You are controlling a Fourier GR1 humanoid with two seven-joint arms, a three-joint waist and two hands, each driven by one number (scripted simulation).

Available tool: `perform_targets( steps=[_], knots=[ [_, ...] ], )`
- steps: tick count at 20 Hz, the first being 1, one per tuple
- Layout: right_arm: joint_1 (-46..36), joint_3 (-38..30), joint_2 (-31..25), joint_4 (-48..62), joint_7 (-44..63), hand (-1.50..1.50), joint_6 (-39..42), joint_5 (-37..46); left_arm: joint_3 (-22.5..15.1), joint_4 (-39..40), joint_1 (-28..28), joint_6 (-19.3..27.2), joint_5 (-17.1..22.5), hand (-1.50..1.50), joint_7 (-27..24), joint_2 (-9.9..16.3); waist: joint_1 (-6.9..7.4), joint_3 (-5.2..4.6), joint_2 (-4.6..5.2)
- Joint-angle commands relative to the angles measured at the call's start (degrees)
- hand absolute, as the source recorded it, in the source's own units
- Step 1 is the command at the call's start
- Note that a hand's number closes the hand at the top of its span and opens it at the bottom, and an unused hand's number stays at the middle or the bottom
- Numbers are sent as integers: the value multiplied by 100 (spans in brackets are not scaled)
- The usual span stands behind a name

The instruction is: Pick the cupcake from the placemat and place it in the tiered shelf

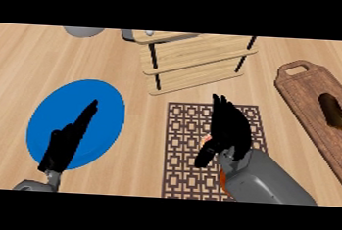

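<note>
Fingers of right hand [224, 127] straight, extended over placemat [183, 152]; cupcake [208, 138] barely visible just beside thumb, under palm. Tiered shelf [195, 59] straight ahead. Left hand [67, 141] flat, farther.

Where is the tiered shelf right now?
In the head view the tiered shelf stands at the top centre of the counter, just beyond the patterned placemat, with the wooden cutting board to its right.

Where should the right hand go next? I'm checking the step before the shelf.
Probably close round the cupcake and lift it. The right hand is over the placemat with only a bit of cupcake showing under it, and the shelf lies farther up the counter.
</note>
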Motion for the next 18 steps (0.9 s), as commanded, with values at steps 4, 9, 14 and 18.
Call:
perform_targets(
  steps=[4, 9, 14, 18],
  knots=[
    [-205, 11, 621, 707, 1380, -150, 529, 719, 110, -25, -34, -24, 46, 0, 201, 28, -86, -20, -2],
    [57, 18, 932, 775, 1380, -150, 594, 1136, 160, 300, 88, -147, 62, 0, -121, -23, -120, -20, 15],
    [9, -308, 1058, 1191, 1125, -150, 674, 1341, 35, 308, 95, 37, -156, 0, -128, -202, -87, -16, 32],
    [350, -328, 1008, 1007, 908, -150, 764, 1531, 212, 109, -8, -137, 65, 0, 216, -104, -107, -11, 17]
  ],
)
